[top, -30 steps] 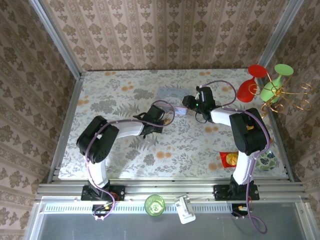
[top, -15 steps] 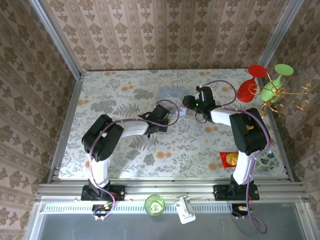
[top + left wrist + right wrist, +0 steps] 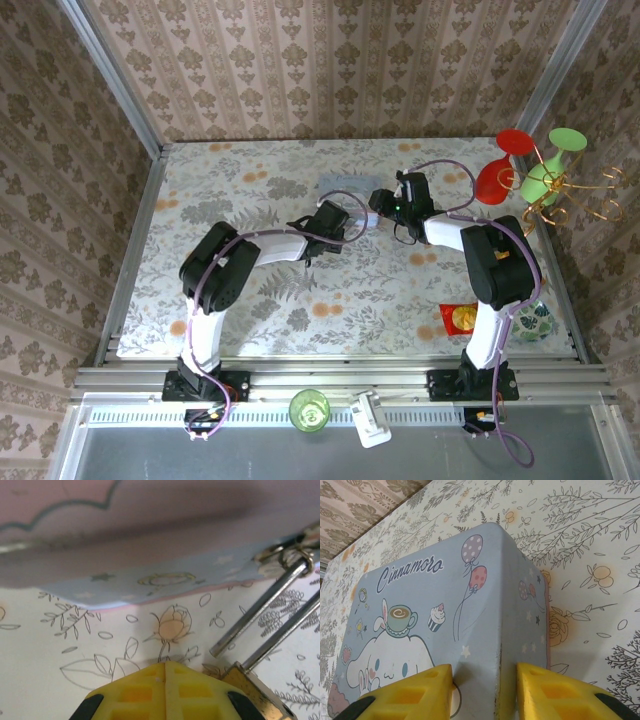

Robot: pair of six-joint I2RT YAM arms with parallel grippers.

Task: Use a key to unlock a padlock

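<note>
your left gripper [image 3: 165, 667] is pinched fully together, its ribbed yellow fingertips meeting in a blunt wedge over the flower-printed tablecloth [image 3: 75, 645]. just beside it at 3 o'clock lies the padlock [image 3: 256, 692]: a small squared brass body with two smooth silvery shackle rods running off toward 1 o'clock, one ending bare. across 12 o'clock runs the pale blue tin [image 3: 150, 582], matt, round-cornered, printed with little stars. further right, your right gripper [image 3: 485, 692] stands partly apart, one yellow finger over the cartoon lid, the other by the side wall, the tin's rounded corner between them. whether the pads actually press it, you can't tell from here.
</note>
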